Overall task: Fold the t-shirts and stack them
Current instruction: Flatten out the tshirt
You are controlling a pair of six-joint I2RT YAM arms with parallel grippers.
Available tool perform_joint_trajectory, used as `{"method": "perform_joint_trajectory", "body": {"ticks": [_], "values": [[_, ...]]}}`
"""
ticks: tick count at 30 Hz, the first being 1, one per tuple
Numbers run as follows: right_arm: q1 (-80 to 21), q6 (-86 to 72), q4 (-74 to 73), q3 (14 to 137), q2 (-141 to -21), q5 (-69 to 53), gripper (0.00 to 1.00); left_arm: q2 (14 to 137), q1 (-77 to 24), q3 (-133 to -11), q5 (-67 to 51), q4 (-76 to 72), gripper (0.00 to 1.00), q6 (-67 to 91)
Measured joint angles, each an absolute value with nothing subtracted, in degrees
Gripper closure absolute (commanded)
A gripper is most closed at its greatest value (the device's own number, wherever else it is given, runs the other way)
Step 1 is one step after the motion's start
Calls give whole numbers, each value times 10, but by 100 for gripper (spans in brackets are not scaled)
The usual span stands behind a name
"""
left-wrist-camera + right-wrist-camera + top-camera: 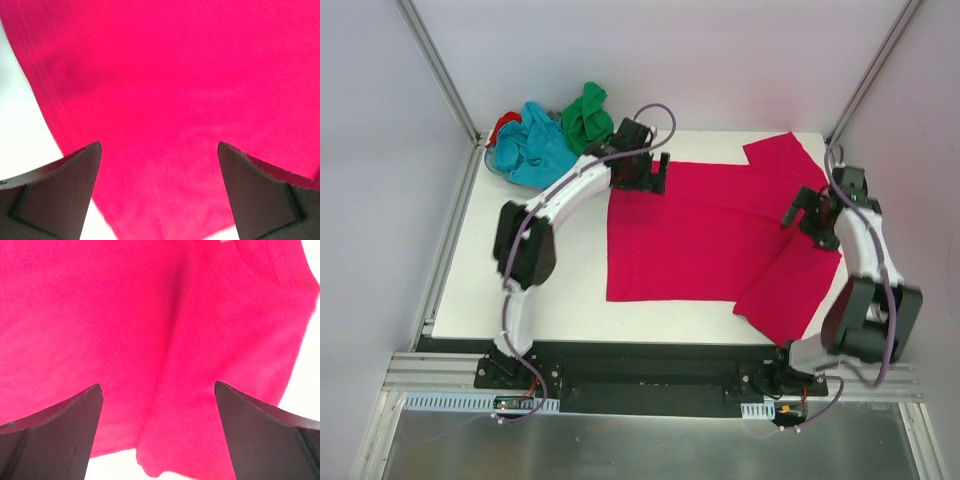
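The crimson-pink t-shirt (700,235) lies spread flat across the table's middle and right, sleeves toward the far right and near right. My left gripper (655,178) is open just above its far left corner; in the left wrist view (159,150) the cloth (175,90) fills the space between the fingers. My right gripper (800,215) is open over the shirt's right side by the near sleeve; it also shows in the right wrist view (159,390) above a fold in the cloth (165,330). The turquoise-blue t-shirt (532,148), green t-shirt (586,115) and a bit of red t-shirt (503,124) are bunched at the far left.
The white table (550,290) shows bare on its left and near side. Metal frame posts (440,75) rise at the far corners. The near right sleeve (790,290) reaches the table's front right edge beside the right arm's base.
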State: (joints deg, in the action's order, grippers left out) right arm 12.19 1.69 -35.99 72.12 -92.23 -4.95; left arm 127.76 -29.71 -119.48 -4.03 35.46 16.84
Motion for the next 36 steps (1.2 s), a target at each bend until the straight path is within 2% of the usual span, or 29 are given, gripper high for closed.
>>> {"method": "perform_joint_trajectory", "body": {"ticks": [4, 7, 12, 13, 19, 25, 32, 36], "values": [[142, -44, -370, 566, -718, -17, 4, 1085, -346, -955, -57, 280, 1, 178], [161, -72, -373, 467, -621, -7, 4, 976, -367, -804, -94, 207, 1, 204], [178, -101, -403, 354, -569, -10, 1, 934, -366, -666, -105, 141, 1, 244], [180, -104, -409, 342, -569, -13, 5, 936, -366, -643, -104, 133, 1, 251], [182, -121, -411, 296, -558, -33, 25, 939, -367, -561, -118, 92, 1, 283], [182, -146, -402, 276, -568, -29, 31, 961, -359, -554, -113, 63, 1, 299], [190, -181, -395, 294, -619, 5, 31, 976, -319, -554, -115, 39, 1, 314], [241, -186, -395, 333, -693, 3, 26, 978, -301, -553, -116, 32, 1, 318]]}}
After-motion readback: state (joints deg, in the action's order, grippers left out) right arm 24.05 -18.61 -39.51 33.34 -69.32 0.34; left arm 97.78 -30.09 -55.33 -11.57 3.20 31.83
